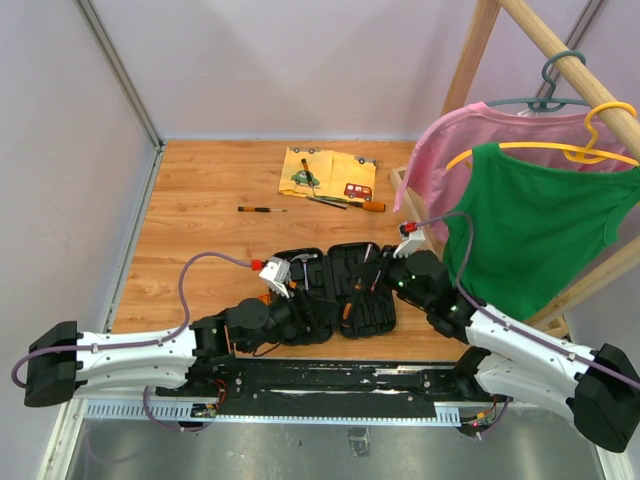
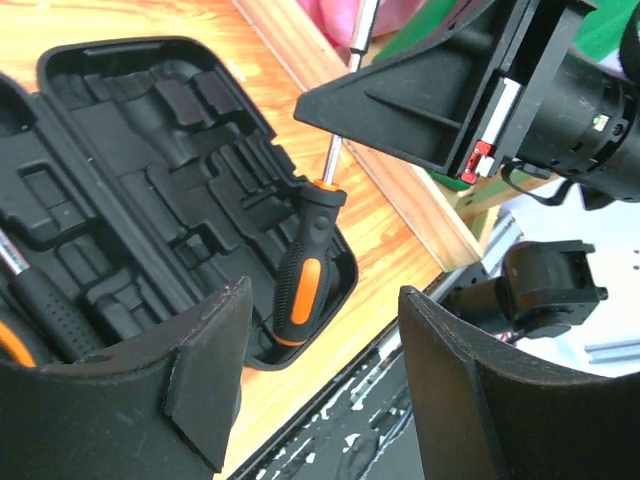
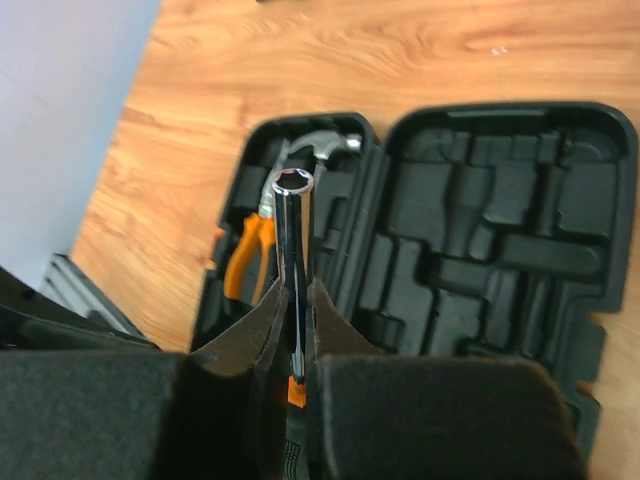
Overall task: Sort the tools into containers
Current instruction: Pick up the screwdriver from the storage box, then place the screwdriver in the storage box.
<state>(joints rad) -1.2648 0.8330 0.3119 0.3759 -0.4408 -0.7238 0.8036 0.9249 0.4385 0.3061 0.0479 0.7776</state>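
A screwdriver [image 2: 305, 270] is pinched by its shaft in the right gripper [image 3: 295, 300], its handle set just inside the tool case [image 2: 110, 60] corner rim. The left gripper [image 2: 322, 300] is held spread and empty near that edge.

Place: you are working in a robot lab's test cell.
Walls: plain lavender panels [image 1: 300, 60] in aluminium framing [image 1: 120, 72].
Bench: your left arm [image 1: 130, 355] and right arm [image 1: 530, 350], bolted to a metal rail [image 1: 330, 378] at a wooden tabletop [image 1: 200, 200].
Props: wooden clothes rack [image 1: 525, 25], green top [image 1: 540, 230] and pink shirt [image 1: 440, 150] on hangers.

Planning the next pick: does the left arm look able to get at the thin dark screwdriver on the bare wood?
Probably yes: the left tool is open and empty, and only the left half of the tool case and bare table lie between it and the thin dark screwdriver.
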